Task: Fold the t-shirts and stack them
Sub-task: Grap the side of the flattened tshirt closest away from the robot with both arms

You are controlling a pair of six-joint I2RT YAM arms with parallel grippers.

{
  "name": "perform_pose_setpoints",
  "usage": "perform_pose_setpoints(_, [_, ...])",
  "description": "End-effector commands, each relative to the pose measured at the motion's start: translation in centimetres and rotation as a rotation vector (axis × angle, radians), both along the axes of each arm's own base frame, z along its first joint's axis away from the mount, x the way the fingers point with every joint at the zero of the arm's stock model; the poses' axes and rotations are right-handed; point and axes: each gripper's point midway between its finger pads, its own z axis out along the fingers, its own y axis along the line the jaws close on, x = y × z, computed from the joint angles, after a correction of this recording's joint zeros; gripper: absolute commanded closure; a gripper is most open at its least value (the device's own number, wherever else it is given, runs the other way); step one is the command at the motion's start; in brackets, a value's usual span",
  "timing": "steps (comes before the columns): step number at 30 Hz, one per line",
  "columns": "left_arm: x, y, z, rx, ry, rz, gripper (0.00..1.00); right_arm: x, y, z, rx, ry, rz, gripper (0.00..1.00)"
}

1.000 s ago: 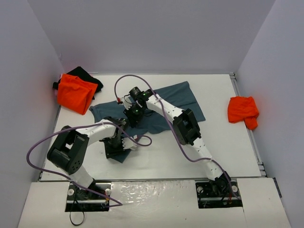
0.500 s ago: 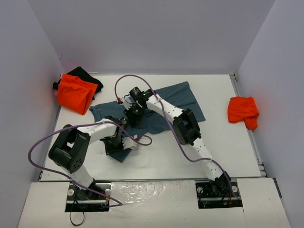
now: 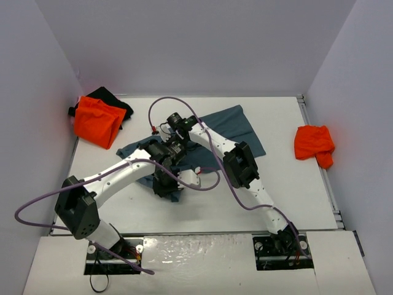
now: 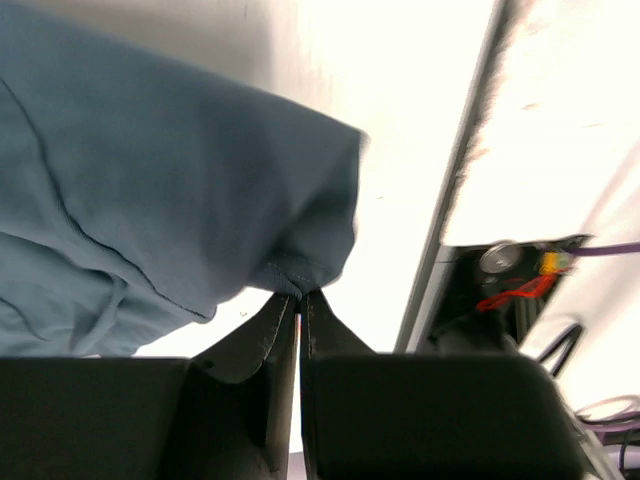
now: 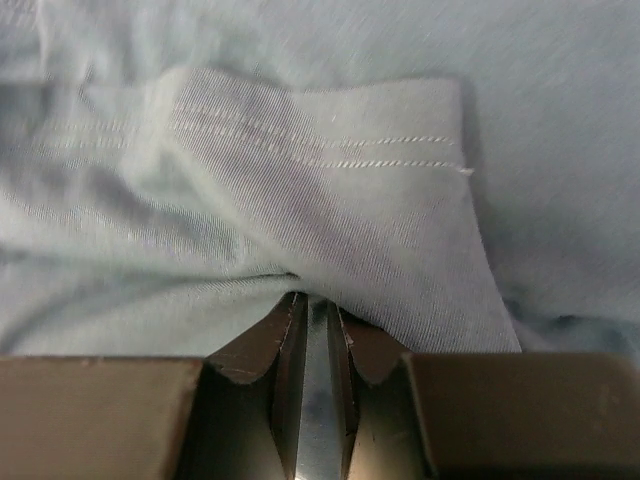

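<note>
Two pincers, both on the slate-blue t-shirt (image 3: pixel 230 126).

Left pincer (image 4: pixel 298 296): jaws pressed together, nipping the shirt's near hem corner. The cloth drapes away from the tips above the white bench (image 3: pixel 288 178).

Right pincer (image 5: pixel 311 302): jaws almost closed with a thin gap, pinching a raised fold with a double-stitched hem. It sits mid-shirt, just beyond the left pincer.

Fabric: soft matte knit, creased.

Right of the slate-blue shirt, well apart: a crumpled orange t-shirt (image 3: pixel 313 142).

Far left of it: a second orange t-shirt (image 3: pixel 95 121), roughly folded, overlapping a black t-shirt (image 3: pixel 112 97).
</note>
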Motion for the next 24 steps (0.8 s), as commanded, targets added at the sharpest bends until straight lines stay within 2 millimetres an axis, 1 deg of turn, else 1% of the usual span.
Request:
perform_pose_setpoints(1, [-3.2,-1.4,5.3,-0.091,0.157,-0.005,1.00,0.1,-0.9,-2.4,-0.088,-0.013,-0.012,0.88])
perform_pose_setpoints(4, [-3.0,-2.1,5.9,-0.100,0.185,-0.027,1.00,-0.2,-0.9,-2.6,-0.098,-0.018,-0.005,0.88])
perform_pose_setpoints(7, [-3.3,-2.2,6.3,-0.097,0.217,-0.049,1.00,-0.4,-1.1,-2.7,-0.105,-0.013,0.001,0.88])
perform_pose_setpoints(13, [-3.2,-3.3,8.1,-0.162,0.219,-0.064,1.00,-0.7,-0.8,-3.7,-0.111,0.000,0.008,0.88])
perform_pose_setpoints(15, [-2.7,-4.1,9.1,-0.196,0.196,-0.073,1.00,-0.9,-0.6,-3.6,-0.108,-0.001,0.012,0.88])
perform_pose_setpoints(17, [-1.7,-5.0,10.4,-0.232,0.163,-0.087,1.00,-1.0,-0.5,-3.8,-0.111,0.001,0.017,0.88])
perform_pose_setpoints(19, [-1.3,-5.5,11.6,-0.259,0.155,-0.098,1.00,-1.3,-0.4,-4.0,-0.118,0.003,0.024,0.88])
perform_pose_setpoints(21, [-0.4,-6.0,13.1,-0.310,0.133,-0.096,1.00,-1.5,-0.5,-4.2,-0.124,0.003,0.029,0.88])
perform_pose_setpoints(24, [0.9,-6.3,14.8,-0.391,0.113,-0.063,1.00,-1.7,-0.6,-4.5,-0.134,0.005,0.034,0.88])
